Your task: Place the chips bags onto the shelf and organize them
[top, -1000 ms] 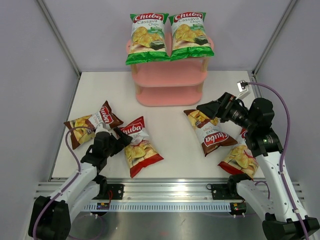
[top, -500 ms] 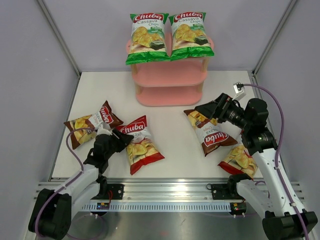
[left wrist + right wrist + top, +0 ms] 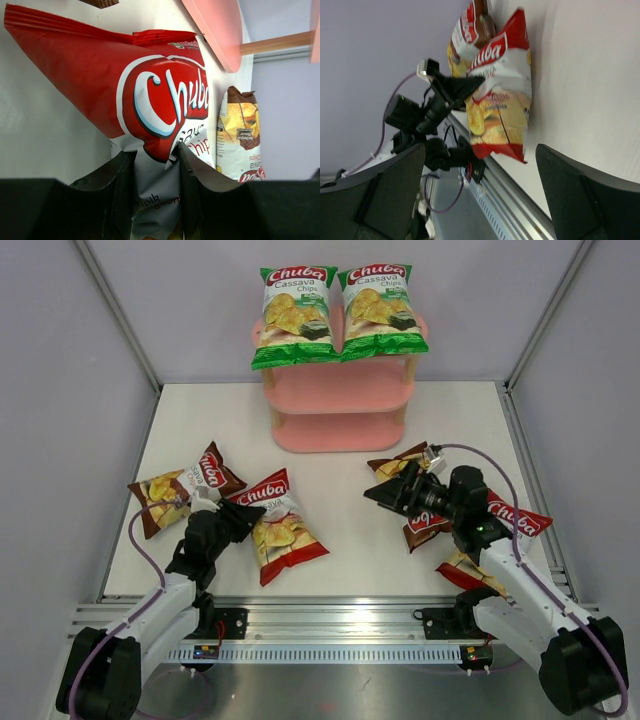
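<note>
The white counter (image 3: 340,495) is carrying the pink shelf (image 3: 340,405), and a green bag (image 3: 293,315) and a second green bag (image 3: 380,308) are sitting side by side on the shelf's top board. In front of the shelf and to its left, a red bag (image 3: 280,530) is lying flat with its long axis running toward the shelf, logo end nearer it. The left tool (image 3: 155,152) is pinching its side edge between nearly closed fingers. The right tool (image 3: 378,495) is gaping wide and gripping nothing above a brown bag (image 3: 428,528) in front of the shelf to its right.
</note>
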You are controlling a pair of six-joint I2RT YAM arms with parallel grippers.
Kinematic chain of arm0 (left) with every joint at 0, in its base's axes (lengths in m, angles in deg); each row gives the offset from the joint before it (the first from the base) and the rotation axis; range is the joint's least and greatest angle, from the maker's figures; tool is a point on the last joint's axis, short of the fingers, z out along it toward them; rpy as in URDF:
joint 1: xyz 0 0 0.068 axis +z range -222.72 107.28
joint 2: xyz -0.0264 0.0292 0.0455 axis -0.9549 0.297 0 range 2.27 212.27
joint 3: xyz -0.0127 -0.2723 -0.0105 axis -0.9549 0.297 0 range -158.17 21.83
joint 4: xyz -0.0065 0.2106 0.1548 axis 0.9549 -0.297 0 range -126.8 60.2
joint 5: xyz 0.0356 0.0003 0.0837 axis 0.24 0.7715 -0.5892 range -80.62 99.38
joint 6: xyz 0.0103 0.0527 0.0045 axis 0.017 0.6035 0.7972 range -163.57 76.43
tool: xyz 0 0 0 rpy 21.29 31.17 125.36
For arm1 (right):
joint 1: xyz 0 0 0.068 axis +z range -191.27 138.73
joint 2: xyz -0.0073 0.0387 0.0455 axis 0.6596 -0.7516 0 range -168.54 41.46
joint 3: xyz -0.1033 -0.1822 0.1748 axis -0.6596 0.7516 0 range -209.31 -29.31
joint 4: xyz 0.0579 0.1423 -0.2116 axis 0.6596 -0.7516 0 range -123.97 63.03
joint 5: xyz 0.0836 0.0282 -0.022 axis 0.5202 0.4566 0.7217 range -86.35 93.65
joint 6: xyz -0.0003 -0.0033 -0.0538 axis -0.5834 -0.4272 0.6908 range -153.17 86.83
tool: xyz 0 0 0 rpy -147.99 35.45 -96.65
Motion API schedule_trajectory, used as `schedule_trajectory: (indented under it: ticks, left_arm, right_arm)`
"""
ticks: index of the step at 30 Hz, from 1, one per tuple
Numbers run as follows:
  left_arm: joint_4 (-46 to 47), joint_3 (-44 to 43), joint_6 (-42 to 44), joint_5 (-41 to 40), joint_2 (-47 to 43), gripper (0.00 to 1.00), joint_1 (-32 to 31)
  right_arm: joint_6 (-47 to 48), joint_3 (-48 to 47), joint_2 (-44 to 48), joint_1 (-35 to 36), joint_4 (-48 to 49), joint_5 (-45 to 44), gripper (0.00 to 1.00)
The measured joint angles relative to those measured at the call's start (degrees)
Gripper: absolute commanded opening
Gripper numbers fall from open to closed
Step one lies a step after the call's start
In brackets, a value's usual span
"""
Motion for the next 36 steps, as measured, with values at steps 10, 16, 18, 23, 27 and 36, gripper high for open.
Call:
schedule_trajectory:
  ticks: [10,16,18,23,27,36]
  left_arm:
    - [-2.5,-1.0,-6.4,-0.1,-6.1,0.3,0.0]
    - [-2.6,-4.1,-9.5,-0.4,-8.4,0.3,-0.6]
    - [-2.6,-5.1,-10.4,-0.5,-8.4,0.3,-1.3]
    - [-1.6,-6.6,-12.1,-0.5,-8.3,0.31,-3.4]
    - [-1.1,-7.1,-13.0,-0.6,-8.3,0.31,-5.1]
    - [0.4,-7.6,-13.8,-2.3,-7.8,0.3,-9.5]
  right_arm:
    - [-10.3,13.0,-4.2,20.8,17.6,-16.2,0.99]
    - [-12.0,12.5,-9.3,28.7,27.2,-21.2,0.99]
    - [-12.2,12.1,-11.6,30.3,29.5,-22.2,0.99]
    - [-12.0,10.8,-14.8,33.1,31.6,-24.6,0.99]
    - [-10.8,9.2,-15.8,33.7,31.8,-25.5,1.0]
    - [-9.3,6.1,-19.9,34.6,33.7,-24.9,0.96]
